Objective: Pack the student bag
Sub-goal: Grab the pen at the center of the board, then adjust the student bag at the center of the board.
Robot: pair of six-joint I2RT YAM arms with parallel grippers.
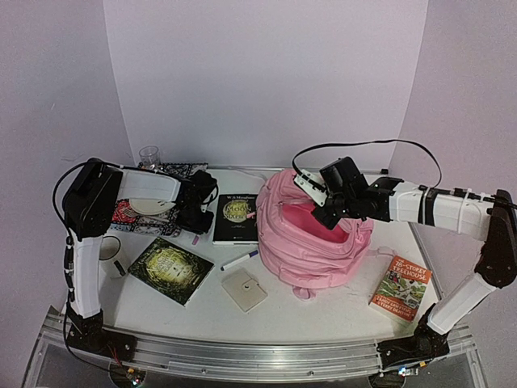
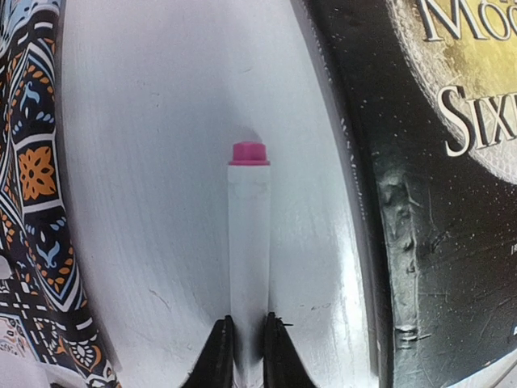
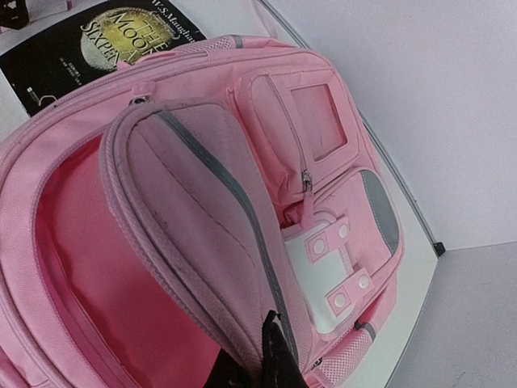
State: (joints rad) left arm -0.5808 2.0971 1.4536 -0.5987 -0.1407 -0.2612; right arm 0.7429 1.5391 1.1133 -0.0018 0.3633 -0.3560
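The student bag [image 1: 311, 246] lies open on the counter [image 1: 339, 314] toward three o'clock, its flap pinched by the closed right fingers [image 3: 279, 360]. Left fingers [image 2: 216, 360] seemingly clamp a pink-capped marker [image 2: 248, 242] at nine o'clock.

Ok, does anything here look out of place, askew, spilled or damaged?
Only minor wear: the black book has creases and scuffs in its cover near the spine. Nothing is spilled. The student bag lies open because the right end effector pinches its flap; the left end effector grips a pink-capped marker.
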